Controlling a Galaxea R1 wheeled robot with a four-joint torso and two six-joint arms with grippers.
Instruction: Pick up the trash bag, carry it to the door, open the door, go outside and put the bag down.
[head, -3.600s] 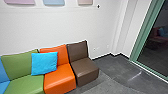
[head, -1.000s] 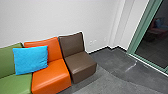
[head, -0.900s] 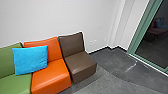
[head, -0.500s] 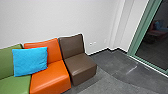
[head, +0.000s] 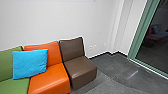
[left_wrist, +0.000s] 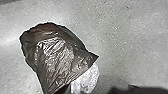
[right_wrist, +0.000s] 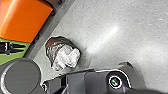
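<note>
A dark, brownish trash bag (left_wrist: 56, 55) shows large in the left wrist view against the grey floor, with whitish, crumpled material at one end. The same bag (right_wrist: 53, 50) appears smaller in the right wrist view, near the row of seats. Whether it rests on the floor or is held, I cannot tell. Over the green seat in the right wrist view is a dark two-pronged part (right_wrist: 11, 48), apart from the bag; which arm it belongs to is unclear. Dark glass in a green frame (head: 141, 35) stands at the right of the head view.
Green, orange (head: 51, 78) and brown (head: 81, 70) seats line the white wall (head: 75, 17), with a blue cushion (head: 29, 63) on them. Grey floor (head: 120, 67) lies between the brown seat and the glass. The robot's dark plate (right_wrist: 92, 82) shows in the right wrist view.
The whole head view has shifted, so the camera has moved: the seats appear farther left than in the oldest picture, and slightly lower than a moment ago. The seats and cushion keep their places.
</note>
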